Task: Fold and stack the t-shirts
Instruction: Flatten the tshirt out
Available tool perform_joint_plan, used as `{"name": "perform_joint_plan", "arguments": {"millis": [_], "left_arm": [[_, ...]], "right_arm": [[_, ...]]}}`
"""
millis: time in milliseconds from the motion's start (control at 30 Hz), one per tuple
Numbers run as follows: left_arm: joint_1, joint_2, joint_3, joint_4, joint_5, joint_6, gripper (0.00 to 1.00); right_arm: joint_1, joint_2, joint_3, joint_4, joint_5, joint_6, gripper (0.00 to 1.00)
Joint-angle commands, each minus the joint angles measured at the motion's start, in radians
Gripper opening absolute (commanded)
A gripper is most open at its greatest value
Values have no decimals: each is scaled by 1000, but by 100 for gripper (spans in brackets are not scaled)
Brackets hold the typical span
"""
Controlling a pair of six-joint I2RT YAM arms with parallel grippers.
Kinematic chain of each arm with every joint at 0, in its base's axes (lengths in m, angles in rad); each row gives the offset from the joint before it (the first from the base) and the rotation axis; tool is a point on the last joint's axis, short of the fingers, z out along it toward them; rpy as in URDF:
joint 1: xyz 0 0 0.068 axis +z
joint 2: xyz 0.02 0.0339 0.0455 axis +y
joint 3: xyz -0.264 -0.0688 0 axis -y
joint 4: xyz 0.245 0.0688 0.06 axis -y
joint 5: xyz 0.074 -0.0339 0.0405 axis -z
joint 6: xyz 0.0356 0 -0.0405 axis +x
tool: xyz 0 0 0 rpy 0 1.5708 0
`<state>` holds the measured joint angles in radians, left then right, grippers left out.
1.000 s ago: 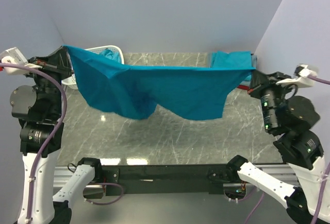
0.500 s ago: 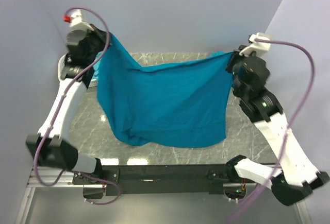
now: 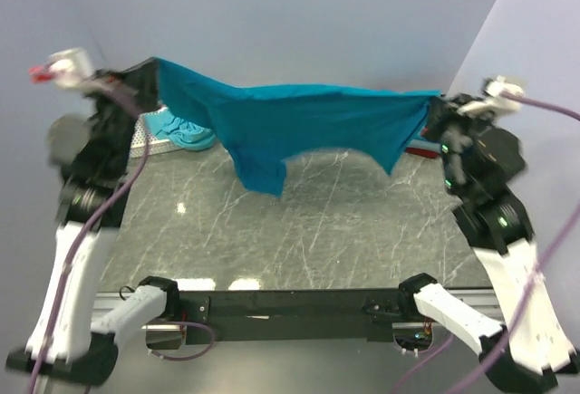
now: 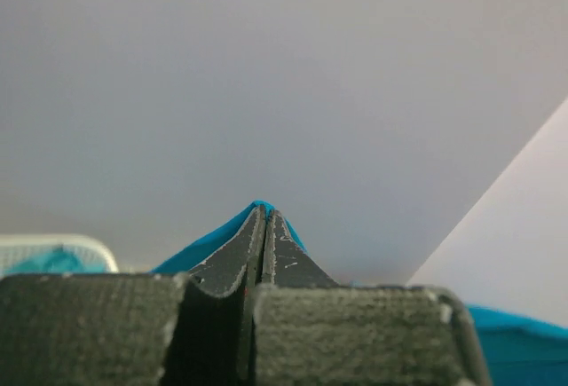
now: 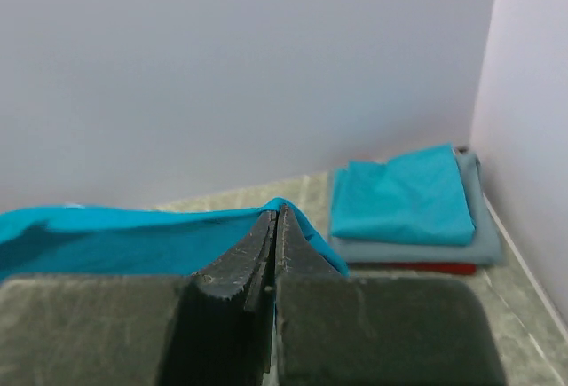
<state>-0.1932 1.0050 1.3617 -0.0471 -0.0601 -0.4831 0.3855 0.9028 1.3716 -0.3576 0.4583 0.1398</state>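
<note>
A teal-blue t-shirt [image 3: 299,122] hangs stretched in the air between both grippers, above the table. My left gripper [image 3: 156,70] is shut on its left corner, high at the far left; the cloth shows at the tips in the left wrist view [image 4: 264,213]. My right gripper [image 3: 433,109] is shut on its right corner; the cloth wraps the tips in the right wrist view [image 5: 277,213]. A stack of folded shirts [image 5: 404,200] lies at the far right: teal on top, grey under it, red at the bottom.
A white lattice basket [image 3: 156,146] with more turquoise shirts [image 3: 181,129] stands at the far left. The marble table [image 3: 308,231] lies below the hanging shirt. Walls close in at the back and on both sides.
Both arms swung outward and pulled the shirt taut into a narrower band. Its hanging lower edge rose off the table's front area.
</note>
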Motion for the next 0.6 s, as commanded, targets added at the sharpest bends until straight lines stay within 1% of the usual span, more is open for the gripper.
{"name": "perform_joint_plan", "arguments": {"millis": [0, 33, 67, 133, 200, 300, 433, 467, 567], "left_arm": [[-17, -141, 0, 50, -60, 58, 0], [-20, -158, 16, 50, -63, 64, 0], [-20, -172, 26, 14, -61, 72, 0], [-22, -201, 62, 1, -50, 78, 0], [-22, -212, 86, 0, -30, 83, 0], [-22, -198, 157, -11, 2, 93, 0], [-22, -163, 310, -40, 52, 106, 0], [-22, -155, 330, -43, 52, 109, 1], [-22, -138, 379, -28, 112, 101, 1]], "right_arm": [[-4, -99, 39, -7, -95, 27, 0], [-2, -126, 50, -18, -107, 30, 0], [0, -139, 61, -32, -125, 30, 0], [-2, -177, 86, -31, -191, 26, 0], [0, -196, 115, -35, -223, 26, 0], [-2, -216, 162, -60, -240, 20, 0], [-2, -231, 199, -86, -253, 20, 0], [-4, -235, 201, -87, -259, 21, 0], [-4, -249, 201, -78, -265, 29, 0]]}}
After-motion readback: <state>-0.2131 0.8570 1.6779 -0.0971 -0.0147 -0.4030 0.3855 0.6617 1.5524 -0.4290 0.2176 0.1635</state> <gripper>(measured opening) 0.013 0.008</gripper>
